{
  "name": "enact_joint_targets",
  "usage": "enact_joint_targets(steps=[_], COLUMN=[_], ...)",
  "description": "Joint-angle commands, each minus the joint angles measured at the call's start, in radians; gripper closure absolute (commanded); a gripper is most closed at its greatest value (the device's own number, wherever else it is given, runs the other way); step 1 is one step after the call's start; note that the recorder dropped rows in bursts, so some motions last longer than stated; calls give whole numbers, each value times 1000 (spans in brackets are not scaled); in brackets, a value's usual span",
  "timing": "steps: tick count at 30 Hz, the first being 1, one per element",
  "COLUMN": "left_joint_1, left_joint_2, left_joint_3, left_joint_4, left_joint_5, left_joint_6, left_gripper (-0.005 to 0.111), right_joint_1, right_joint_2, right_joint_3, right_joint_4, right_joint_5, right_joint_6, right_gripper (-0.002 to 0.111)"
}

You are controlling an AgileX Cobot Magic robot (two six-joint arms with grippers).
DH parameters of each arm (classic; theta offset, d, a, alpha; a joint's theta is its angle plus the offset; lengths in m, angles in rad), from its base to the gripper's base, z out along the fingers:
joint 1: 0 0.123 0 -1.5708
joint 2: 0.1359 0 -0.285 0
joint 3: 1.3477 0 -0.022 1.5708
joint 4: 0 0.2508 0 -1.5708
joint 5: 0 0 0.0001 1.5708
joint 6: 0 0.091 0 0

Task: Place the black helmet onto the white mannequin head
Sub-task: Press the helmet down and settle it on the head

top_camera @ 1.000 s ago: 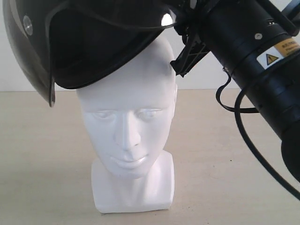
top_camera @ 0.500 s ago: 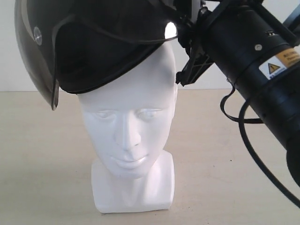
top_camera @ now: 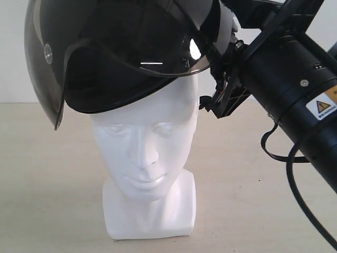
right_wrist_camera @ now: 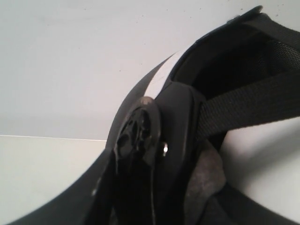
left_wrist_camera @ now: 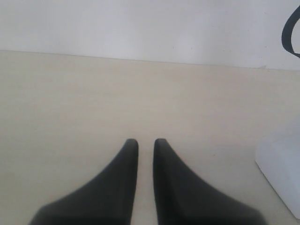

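Step in hand: placing. The black helmet is held tilted over the crown of the white mannequin head and seems not yet seated. Whether its lining touches the crown cannot be told.
Right gripper: clamped on the helmet's rim at the right of the exterior view, carrying it.
Left gripper: fingers nearly together with nothing between them, low over the bench, beside the head's base.
Next move, as a judgement: level the shell, centre it over the head and lower it until it sinks round the forehead. Only then let go, since the glossy head could tip.
Helmet: glossy black rounded shell. The smoky see-through visor hangs left of the face. A woven black strap crosses the padded inside.
Head: glossy white, bald, with a moulded face, short neck and squarish base, upright on the bench.
Bench: pale, smooth and matte.
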Motion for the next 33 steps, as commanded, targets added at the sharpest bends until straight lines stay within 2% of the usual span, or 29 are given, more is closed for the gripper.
enact_joint_targets(steps=[1,12,19,33], left_joint_1=[3,3,3,3], left_joint_2=[-2,-2,-2,-2], left_joint_3=[3,3,3,3], left_joint_4=[-3,-3,-3,-3], left_joint_5=[0,0,0,0], left_joint_6=[-9,-9,-9,-9], left_gripper=[94,94,94,94], right_joint_1=[-17,-17,-17,-17], right_joint_2=[-26,-26,-26,-26], right_joint_3=[10,12,78,147], right_joint_4=[74,97,112,42], right_joint_5=[-37,28,-21,6], right_joint_6=[-98,-106,-80,-82], right_gripper=[109,109,109,109])
